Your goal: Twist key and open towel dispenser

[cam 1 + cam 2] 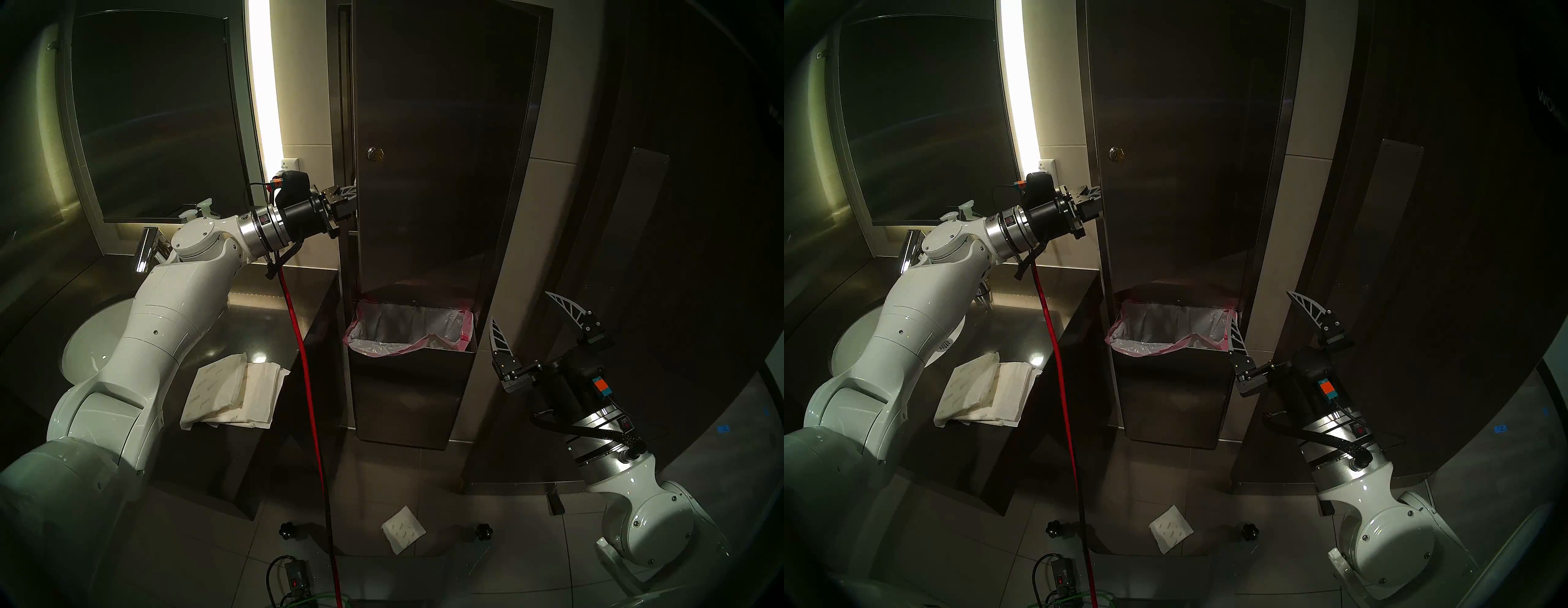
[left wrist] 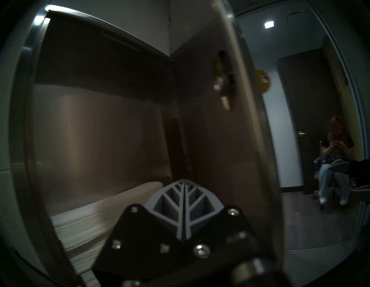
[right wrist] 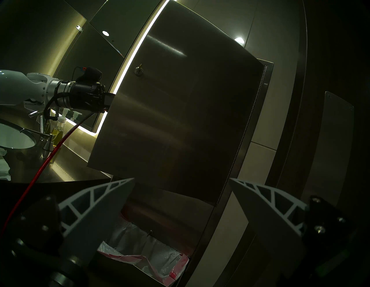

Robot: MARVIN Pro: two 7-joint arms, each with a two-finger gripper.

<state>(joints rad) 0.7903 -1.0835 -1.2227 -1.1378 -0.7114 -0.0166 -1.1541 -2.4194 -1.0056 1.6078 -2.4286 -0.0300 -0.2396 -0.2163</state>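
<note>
The right gripper (image 1: 547,327), nearest, hangs idle with its 2 fingers spread, beside the waste bin (image 1: 407,373). Farther in, the left gripper (image 2: 183,208) has its fingers pressed together behind the free edge of the towel dispenser (image 1: 437,140) door, already ajar. The steel panel looks stiff, light and slippery (best hooked at that edge). The key (image 1: 376,153) sits in the lock above.

The left arm stretches forward at mid height, its left gripper (image 1: 345,197) level, fingers pressed together in the left wrist view, tips out of sight in the head views. The right arm angles up from low, its right gripper (image 1: 536,320) spread wide and empty.
</note>
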